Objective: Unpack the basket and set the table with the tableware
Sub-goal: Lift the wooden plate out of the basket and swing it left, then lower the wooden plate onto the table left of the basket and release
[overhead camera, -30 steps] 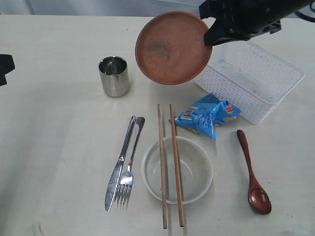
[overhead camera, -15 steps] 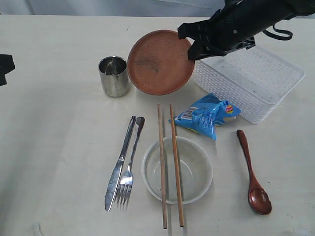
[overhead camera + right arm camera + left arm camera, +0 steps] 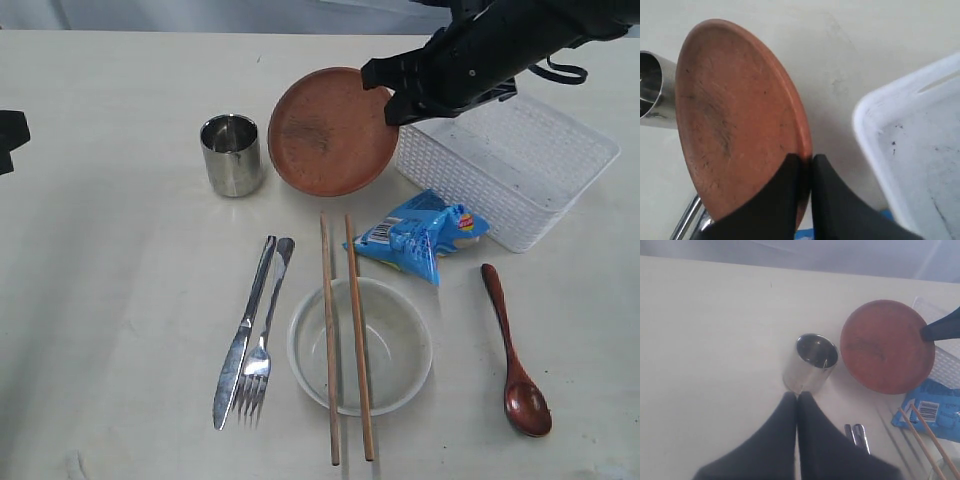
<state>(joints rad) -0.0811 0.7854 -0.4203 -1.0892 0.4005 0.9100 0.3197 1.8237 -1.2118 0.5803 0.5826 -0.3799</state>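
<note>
Worktop (image 3: 120,300): we see every item resting on or above it.
Basket (image 3: 450,180): it stands at the far right, and we see nothing inside.
Plate (image 3: 325,130): it is tilted between the cup and the basket; we cannot tell whether its lower edge touches the worktop.
Bowl (image 3: 293,350): it sits near the front, at the middle.
Right gripper (image 3: 807,162): we see it clamped on the plate's rim.
Left gripper (image 3: 796,396): its jaws are pressed together on nothing, at the far left, well away from the cup.
Snack packet (image 3: 420,235): it lies just beside the basket's front wall.
Cup (image 3: 232,155): it stands upright, left of the plate.
Chopsticks (image 3: 329,330): we see them lying parallel across the bowl.
Spoon (image 3: 510,340): it lies right of the bowl.
Knife (image 3: 240,345), fork (image 3: 262,350): they lie side by side, left of the bowl.
</note>
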